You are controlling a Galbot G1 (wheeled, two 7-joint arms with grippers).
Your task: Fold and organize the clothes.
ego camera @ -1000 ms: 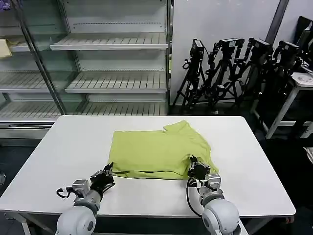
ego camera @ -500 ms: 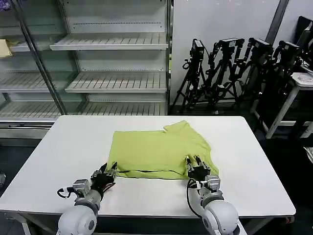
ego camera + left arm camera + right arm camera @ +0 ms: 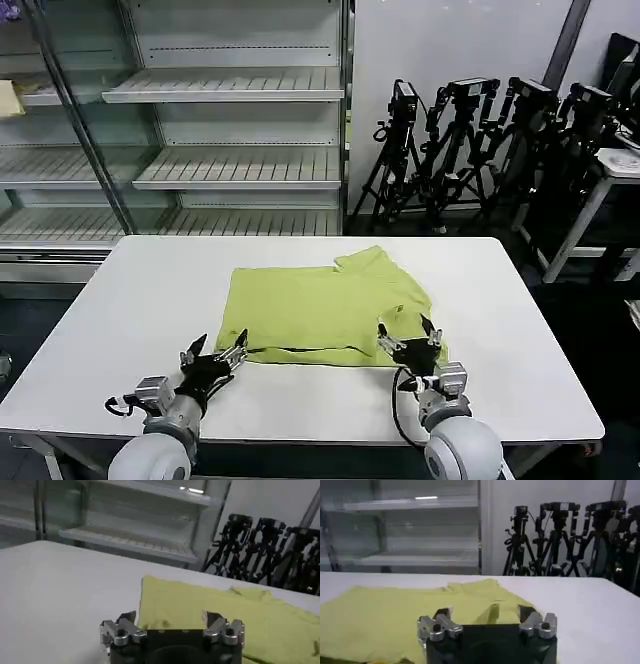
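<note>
Presently: T-shirt [image 3: 325, 312], folded flat, mid-table [image 3: 120, 300]. We hold left gripper [image 3: 213, 355] and right gripper [image 3: 408, 343] at its near corners, jaws spread, empty, likely poised for the next fold.

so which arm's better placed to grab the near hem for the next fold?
Probably right. The open right end effector already overlaps the T-shirt near hem corner; the open left end effector hovers with just one finger over the fabric.
</note>
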